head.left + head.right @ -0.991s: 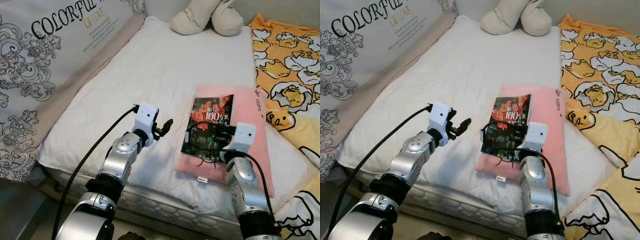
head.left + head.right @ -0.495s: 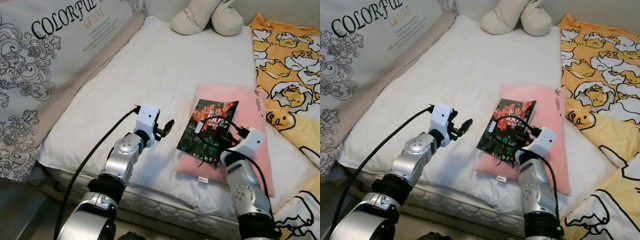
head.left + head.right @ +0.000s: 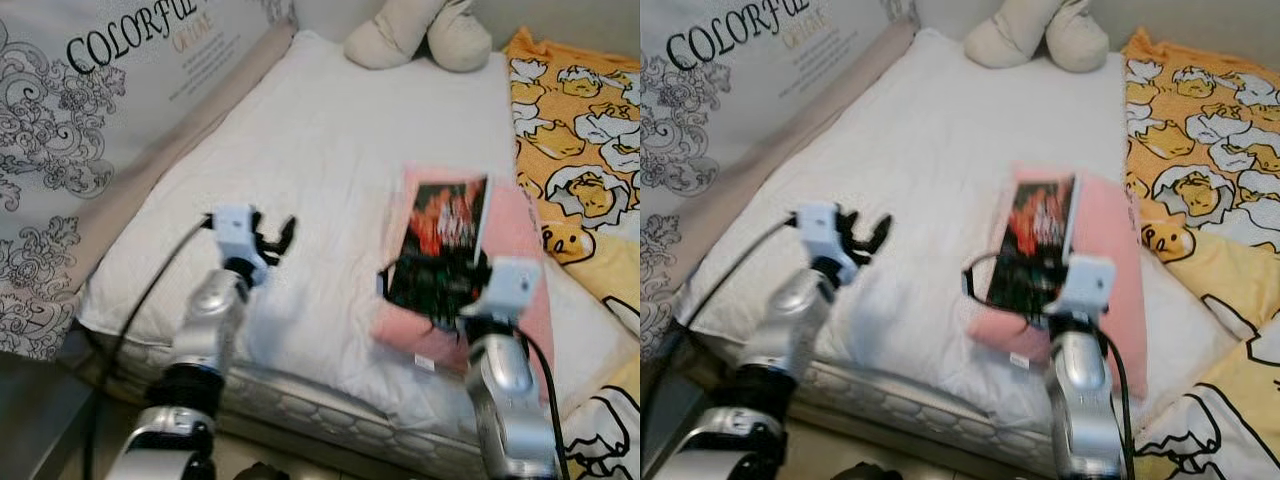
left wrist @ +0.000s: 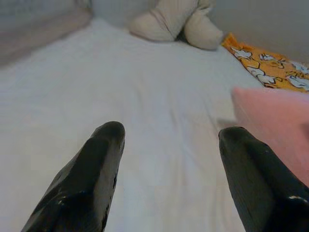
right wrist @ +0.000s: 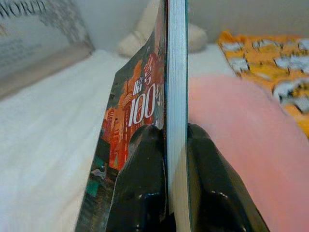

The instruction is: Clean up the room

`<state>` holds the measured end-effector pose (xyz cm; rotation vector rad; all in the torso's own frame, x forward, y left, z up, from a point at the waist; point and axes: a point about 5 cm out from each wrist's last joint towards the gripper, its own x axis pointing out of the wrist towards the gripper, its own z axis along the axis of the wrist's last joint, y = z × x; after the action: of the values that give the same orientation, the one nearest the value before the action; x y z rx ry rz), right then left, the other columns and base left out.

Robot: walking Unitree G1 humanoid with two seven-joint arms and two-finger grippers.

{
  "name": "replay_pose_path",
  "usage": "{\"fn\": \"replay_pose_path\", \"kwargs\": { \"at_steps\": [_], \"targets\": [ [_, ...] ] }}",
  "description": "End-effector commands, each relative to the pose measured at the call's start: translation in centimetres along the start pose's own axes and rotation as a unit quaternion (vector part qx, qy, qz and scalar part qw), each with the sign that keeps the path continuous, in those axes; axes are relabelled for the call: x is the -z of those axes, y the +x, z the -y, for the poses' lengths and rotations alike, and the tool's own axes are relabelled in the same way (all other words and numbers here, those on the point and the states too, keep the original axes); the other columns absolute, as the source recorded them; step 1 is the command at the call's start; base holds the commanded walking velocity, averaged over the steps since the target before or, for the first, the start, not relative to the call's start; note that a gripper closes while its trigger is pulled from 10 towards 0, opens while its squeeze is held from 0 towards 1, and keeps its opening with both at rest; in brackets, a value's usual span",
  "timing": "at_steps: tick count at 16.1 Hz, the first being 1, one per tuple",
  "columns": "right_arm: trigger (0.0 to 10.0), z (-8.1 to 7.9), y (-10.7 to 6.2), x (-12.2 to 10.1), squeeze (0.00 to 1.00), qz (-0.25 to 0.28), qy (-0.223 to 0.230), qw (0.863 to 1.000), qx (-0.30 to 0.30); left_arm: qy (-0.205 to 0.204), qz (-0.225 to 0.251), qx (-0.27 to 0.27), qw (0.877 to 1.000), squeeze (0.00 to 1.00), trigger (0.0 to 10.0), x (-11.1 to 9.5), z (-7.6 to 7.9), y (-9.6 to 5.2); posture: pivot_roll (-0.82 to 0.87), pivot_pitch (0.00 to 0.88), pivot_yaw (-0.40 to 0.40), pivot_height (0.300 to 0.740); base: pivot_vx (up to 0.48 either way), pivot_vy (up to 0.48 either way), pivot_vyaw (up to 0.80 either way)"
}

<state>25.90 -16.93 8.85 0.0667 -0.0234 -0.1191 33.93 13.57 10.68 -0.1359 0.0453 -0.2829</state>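
A book with a dark red and black cover stands on edge above the pink pillow on the white bed. My right gripper is shut on the book, one black finger on the cover and the other on the back; in the eye views that gripper holds the book's near end. My left gripper is open over bare white sheet to the left of the pillow, and its two black fingers stand wide apart with nothing between them.
A beige plush toy lies at the head of the white mattress. A yellow cartoon-print blanket covers the right side. A printed headboard cushion lines the left edge. The mattress front edge is close to my arms.
My right gripper has lifted the book off the pink pillow and turned it up onto its edge. My left arm has swung out to the left. The picture is blurred from motion.
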Motion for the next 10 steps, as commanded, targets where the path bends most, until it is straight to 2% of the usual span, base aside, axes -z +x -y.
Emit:
{"fn": "replay_pose_path", "kwargs": {
  "at_steps": [1, 4, 6, 10],
  "targets": [
    [0.0, 0.3, -0.1, 0.2, 0.00, -0.002, -0.002, 1.000, 0.009, 0.024, 0.002, 0.006, 1.000, 0.00, 10.0, -0.1, 0.1, 0.0, 0.03, 0.000, 0.037, 0.740, 0.000, 0.480, 0.00],
    [0.0, -0.2, 1.0, -0.4, 0.00, 0.012, 0.002, 1.000, 0.008, 0.038, -0.004, 0.017, 0.999, 0.00, 10.0, -0.2, 0.7, 0.5, 0.02, 0.000, 0.039, 0.740, 0.000, 0.480, 0.00],
    [0.0, 0.2, 1.7, -1.5, 0.00, 0.037, -0.012, 0.999, 0.007, 0.042, -0.009, 0.041, 0.998, 0.00, 10.0, -0.1, 1.8, 0.8, 0.01, 0.000, 0.048, 0.740, 0.000, 0.480, 0.00],
    [0.0, 1.4, 0.8, -0.8, 0.00, 0.028, -0.010, 0.999, 0.040, 0.045, -0.021, 0.066, 0.997, 0.00, 10.0, 0.2, 3.1, 1.4, -0.03, 0.000, 0.084, 0.740, 0.000, 0.480, 0.00]
  ]
}}
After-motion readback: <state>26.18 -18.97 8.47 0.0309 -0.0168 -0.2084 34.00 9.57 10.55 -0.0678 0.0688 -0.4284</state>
